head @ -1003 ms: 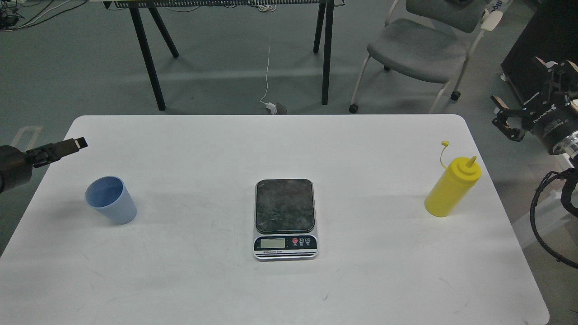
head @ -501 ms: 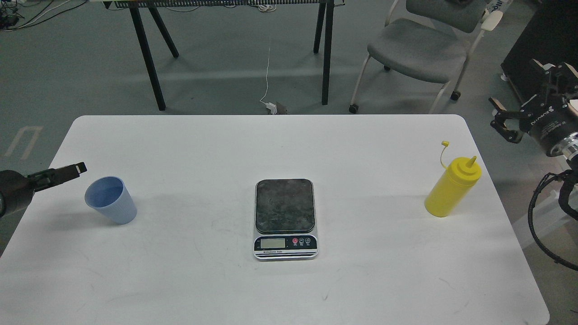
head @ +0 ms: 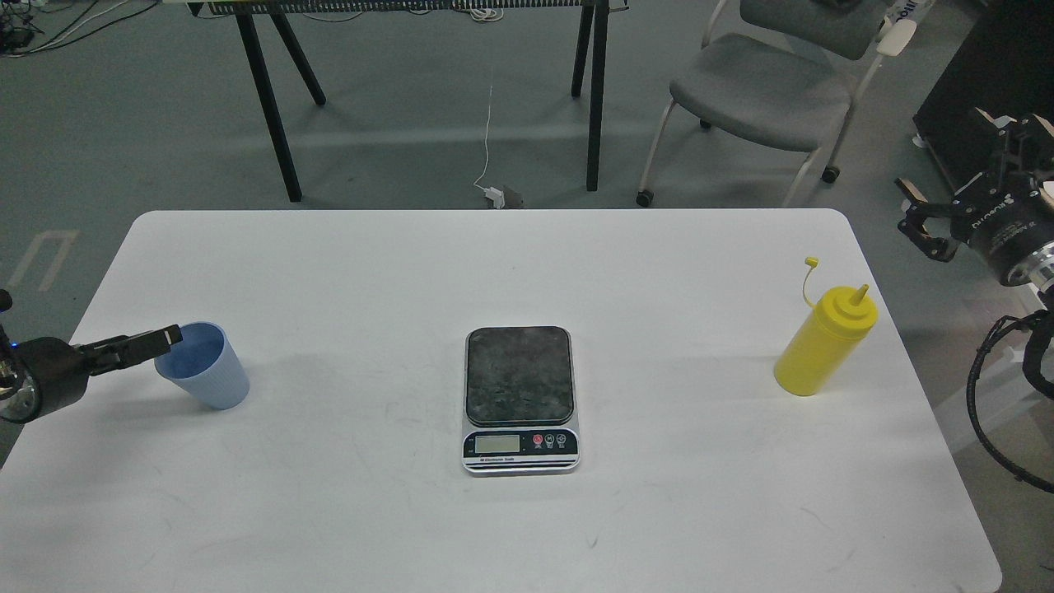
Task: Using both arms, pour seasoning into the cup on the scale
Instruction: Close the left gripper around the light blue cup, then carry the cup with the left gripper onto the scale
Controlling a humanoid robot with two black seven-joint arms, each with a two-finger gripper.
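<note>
Blue cup point(head: 203, 365) near-left on counter point(head: 494, 272), left gripper point(head: 165, 338) at its rim, opening unclear. Right gripper point(head: 947, 210) spread, empty, far of yellow seasoning point(head: 823, 346). Next: grasp cup, move to scale point(head: 520, 399).

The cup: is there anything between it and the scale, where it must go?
Nothing visible. Only bare table lies between the cup and the scale, whose platform holds nothing. The bottle stands far to the right, out of that path.
</note>
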